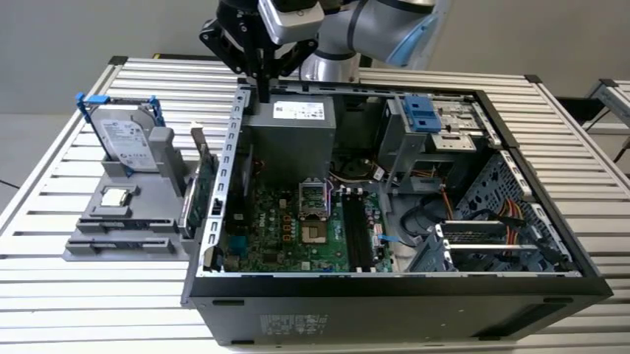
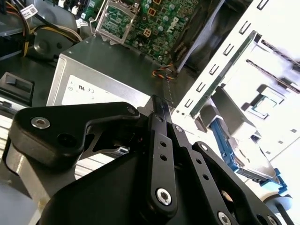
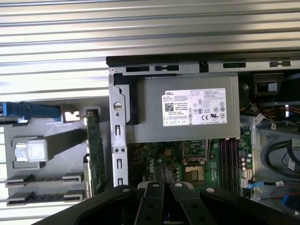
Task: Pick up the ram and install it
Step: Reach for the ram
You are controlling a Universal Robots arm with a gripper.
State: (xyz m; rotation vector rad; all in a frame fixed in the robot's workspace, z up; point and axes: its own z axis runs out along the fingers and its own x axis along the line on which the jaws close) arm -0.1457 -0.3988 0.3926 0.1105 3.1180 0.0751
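Black two-finger gripper (image 1: 264,94), fingers pressed together, empty. Long dark-green ram (image 1: 202,186) at its 7 o'clock in the exterior view. Risk: clipping the grey metal case wall (image 1: 234,140) between them.

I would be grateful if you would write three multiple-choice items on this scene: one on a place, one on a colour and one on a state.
1. Where is the memory stick?
A. Standing on edge in the grey holder beside the computer case
B. Seated in a motherboard slot
C. Lying flat on the table

2. What colour is the frame around the hard drive?
A. Red
B. Blue
C. Yellow

3. What is the claw carrying?
A. The memory stick
B. The hard drive
C. Nothing

Answers:
1 A: the stick stands upright in the holder, just outside the case wall on the exterior view's left.
2 B: a blue bar and side rail run around the silver drive.
3 C: the claw hangs bare above the power supply, while stick and drive both sit in the holder.
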